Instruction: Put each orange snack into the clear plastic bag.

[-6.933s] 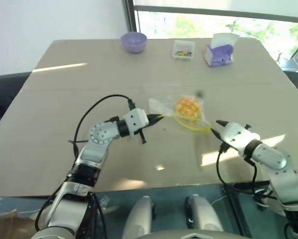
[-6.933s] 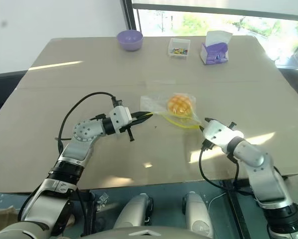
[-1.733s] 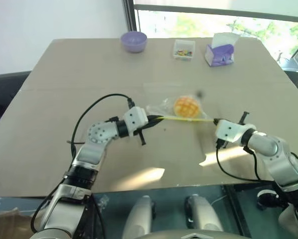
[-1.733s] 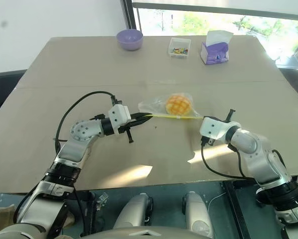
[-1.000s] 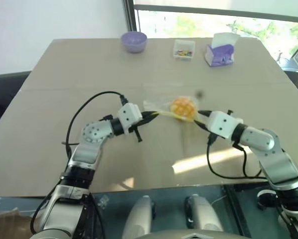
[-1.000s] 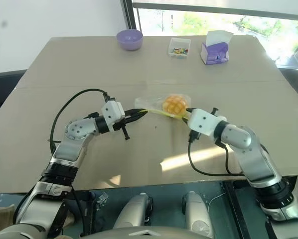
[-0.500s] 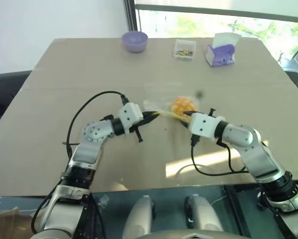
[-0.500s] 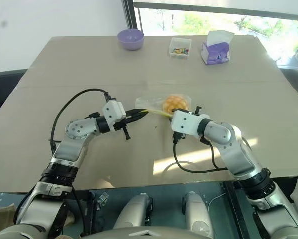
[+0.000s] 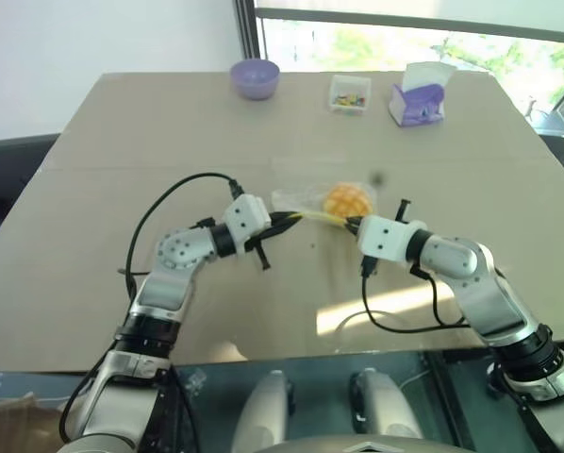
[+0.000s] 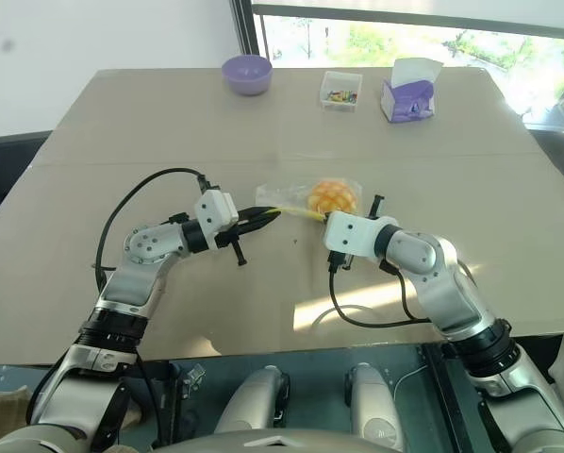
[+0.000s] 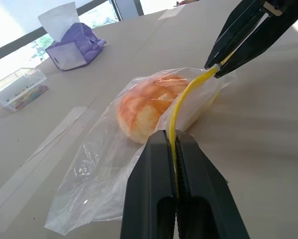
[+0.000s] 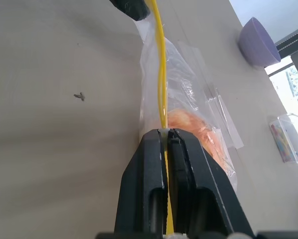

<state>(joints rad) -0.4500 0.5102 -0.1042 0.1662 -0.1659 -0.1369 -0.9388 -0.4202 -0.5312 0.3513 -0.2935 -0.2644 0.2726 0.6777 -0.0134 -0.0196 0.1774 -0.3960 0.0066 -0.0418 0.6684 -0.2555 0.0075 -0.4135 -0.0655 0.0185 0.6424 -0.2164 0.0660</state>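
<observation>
In the middle of the tan surface sits the thin clear plastic zip bag, and the round, domed orange snack with the waffle-grid top is already inside it, lying on the surface between the two arms; so as far as these views go, the bagging part looks done and what's left is probably the zip.

The left jaws are pinched fully shut on the bag's yellow zip strip at its left end; the right jaws are clamped shut on the same strip towards its right end, right next to the snack; both wrist views show the yellow line running straight into closed black fingers.

The thing that matters for whatever comes next: the strip's long axis runs left to right from one pair of jaws to the other, a bit bowed rather than taut, and the snack sits on the far side of that line, just behind the strip; the right arm is clearly the nearer one to it, almost touching the bulge; the left is further off along the strip.

Up at the far edge there's a small purple bowl, a little clear box of multicoloured bits and a purple tissue box, all well apart from the action.
</observation>
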